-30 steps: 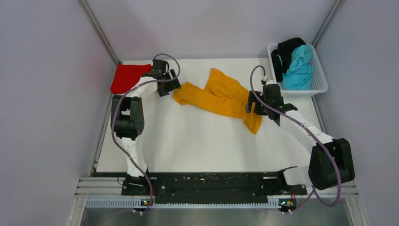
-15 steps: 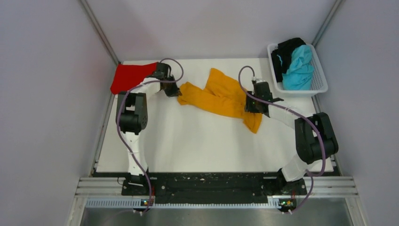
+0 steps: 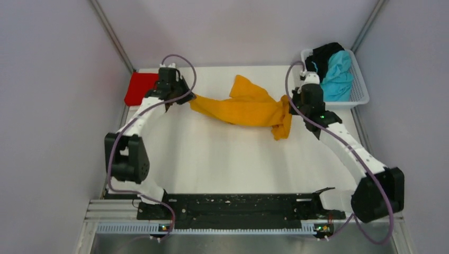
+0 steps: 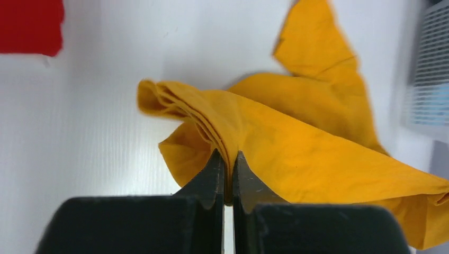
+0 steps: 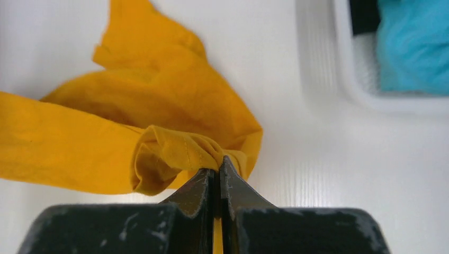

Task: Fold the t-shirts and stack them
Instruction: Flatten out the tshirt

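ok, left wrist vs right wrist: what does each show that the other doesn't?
Left wrist only: the red cloth t-shirt, plus the left claw pinching cloth. Right wrist only: the black cloth t-shirt, plus the right claw pinching cloth. Both: the crumpled orange-yellow cloth t-shirt each claw grips, and the white plastic mesh basket.

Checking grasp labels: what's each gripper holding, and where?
Both hold the orange-yellow t-shirt: left gripper pinches bunched folds at one end, right gripper a bunched edge at the opposite end.
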`<action>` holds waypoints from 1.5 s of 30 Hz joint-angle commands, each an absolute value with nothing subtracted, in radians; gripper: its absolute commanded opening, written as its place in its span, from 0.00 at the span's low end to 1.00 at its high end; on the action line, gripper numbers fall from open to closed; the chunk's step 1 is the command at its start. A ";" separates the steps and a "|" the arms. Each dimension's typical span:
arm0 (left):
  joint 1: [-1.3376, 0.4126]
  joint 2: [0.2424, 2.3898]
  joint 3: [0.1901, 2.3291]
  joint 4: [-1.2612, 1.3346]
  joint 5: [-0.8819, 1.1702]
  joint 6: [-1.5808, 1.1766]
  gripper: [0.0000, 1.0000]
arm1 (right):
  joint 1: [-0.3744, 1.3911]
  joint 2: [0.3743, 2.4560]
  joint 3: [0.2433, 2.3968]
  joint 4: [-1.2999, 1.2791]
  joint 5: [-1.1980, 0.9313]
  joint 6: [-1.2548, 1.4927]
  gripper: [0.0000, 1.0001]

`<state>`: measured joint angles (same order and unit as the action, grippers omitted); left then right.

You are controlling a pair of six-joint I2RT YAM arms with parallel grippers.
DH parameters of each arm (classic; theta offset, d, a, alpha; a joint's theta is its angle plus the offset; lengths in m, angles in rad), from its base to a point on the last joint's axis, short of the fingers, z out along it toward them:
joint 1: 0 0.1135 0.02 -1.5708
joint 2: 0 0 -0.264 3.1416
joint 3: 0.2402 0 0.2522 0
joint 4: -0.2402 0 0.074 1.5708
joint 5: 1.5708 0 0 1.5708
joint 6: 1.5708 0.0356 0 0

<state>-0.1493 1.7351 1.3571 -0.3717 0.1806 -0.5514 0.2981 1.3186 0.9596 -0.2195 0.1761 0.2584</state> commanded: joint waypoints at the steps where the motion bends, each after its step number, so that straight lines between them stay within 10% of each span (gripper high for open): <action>1: -0.153 1.406 1.303 -0.271 0.118 -0.532 0.00 | 0.307 1.089 1.066 -0.215 0.212 0.206 0.00; 17: -0.169 0.734 1.270 -0.247 0.130 -0.484 0.00 | 0.306 0.793 1.464 -0.180 -0.047 0.084 0.00; 30: -0.167 1.051 1.316 -0.527 0.028 -0.611 0.00 | 0.305 1.143 1.560 -0.173 0.303 0.005 0.00; 32: -0.167 1.163 1.291 -0.573 -0.049 -0.623 0.12 | 0.292 1.236 1.480 -0.118 0.331 0.006 0.00; 35: -0.155 1.336 1.287 -0.636 -0.147 -0.641 0.60 | 0.248 1.387 1.375 -0.021 0.262 0.044 0.00; 36: -0.147 1.396 1.304 -0.663 -0.167 -0.650 0.91 | 0.235 1.448 1.363 -0.011 0.238 0.070 0.00; 37: -0.141 1.452 1.335 -0.700 -0.198 -0.654 0.98 | 0.225 1.512 1.366 -0.009 0.215 0.088 0.00; 43: -0.132 1.597 1.405 -0.764 -0.261 -0.640 0.99 | 0.218 1.716 1.447 -0.086 0.169 0.176 0.93; 45: -0.131 1.600 1.378 -0.740 -0.221 -0.633 0.99 | 0.225 1.696 1.421 -0.076 0.158 0.187 0.99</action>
